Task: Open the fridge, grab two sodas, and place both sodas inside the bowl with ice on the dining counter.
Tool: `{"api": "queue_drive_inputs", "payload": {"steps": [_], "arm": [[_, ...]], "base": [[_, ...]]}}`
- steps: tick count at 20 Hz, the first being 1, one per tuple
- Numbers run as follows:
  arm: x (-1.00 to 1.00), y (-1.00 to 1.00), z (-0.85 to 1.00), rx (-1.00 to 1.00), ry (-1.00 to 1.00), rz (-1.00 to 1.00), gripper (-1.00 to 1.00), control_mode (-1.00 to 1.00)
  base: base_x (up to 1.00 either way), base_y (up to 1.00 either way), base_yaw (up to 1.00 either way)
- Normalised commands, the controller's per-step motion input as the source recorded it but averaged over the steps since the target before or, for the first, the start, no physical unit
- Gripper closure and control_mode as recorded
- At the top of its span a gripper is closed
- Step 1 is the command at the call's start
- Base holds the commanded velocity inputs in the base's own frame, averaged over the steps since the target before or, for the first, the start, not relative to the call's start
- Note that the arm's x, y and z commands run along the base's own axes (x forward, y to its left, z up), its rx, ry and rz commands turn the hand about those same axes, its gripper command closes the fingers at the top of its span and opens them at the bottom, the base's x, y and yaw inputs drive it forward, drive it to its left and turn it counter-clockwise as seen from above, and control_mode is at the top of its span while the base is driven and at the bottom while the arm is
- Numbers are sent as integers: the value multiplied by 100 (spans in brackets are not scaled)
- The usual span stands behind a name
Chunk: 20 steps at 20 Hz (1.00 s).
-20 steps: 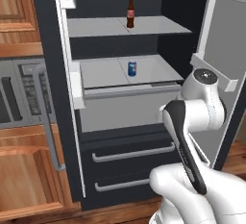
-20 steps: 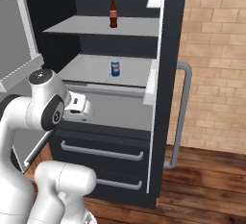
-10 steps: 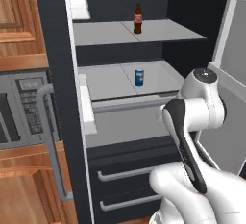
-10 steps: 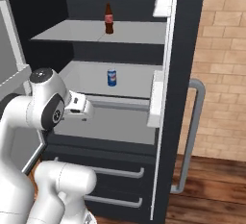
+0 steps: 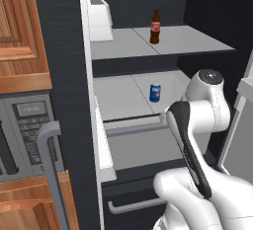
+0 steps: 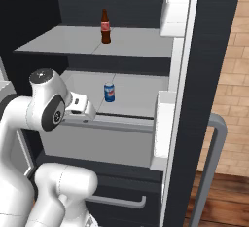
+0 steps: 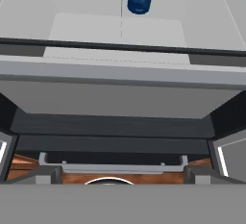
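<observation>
Left base view: fridge (image 5: 64,51) standing open, left door edge-on and running top to bottom, grey handle (image 5: 52,170) low on its outer face, white door bins on its inner side. Bottle (image 5: 155,26) upright on the upper shelf (image 5: 197,44), near the middle, with bare shelf on both sides and dark space above. Can (image 5: 155,92) upright on the lower shelf (image 5: 118,98), set back from the front lip, free room all round it. Arm bent up from lower right, its wrist level with the lower shelf's front edge and right of the can; fingers hidden behind the wrist. Drawer (image 5: 133,199) with bar handle below the shelves. Right base view: right door edge-on, white bin at shelf height crowding the right end of the lower shelf. Bottle and can both well left of that bin. Gripper (image 6: 87,111) just before the lower shelf's front lip, left of the can and apart from it, empty. Hand view: pointing down across the lip of the lower shelf; can at the top edge, beyond the lip, centred. Finger tips (image 7: 43,174) at the bottom corners, spread to their widest, nothing between them. Drawer handle and wood floor visible below, between the tips.
</observation>
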Motion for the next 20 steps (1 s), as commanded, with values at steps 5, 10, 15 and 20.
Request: {"api": "queue_drive_inputs", "payload": {"steps": [5,10,15,20], "arm": [[0,0,0,0,0,0,-100,100],[7,-3,-2,2,-6,0,-100,-100],[33,-9,-17,10,-35,1,-100,-100],[41,-4,-18,11,-27,1,-100,-100]], "base": [[60,-11,0],[34,-14,0],[0,0,0],[0,0,0]]}}
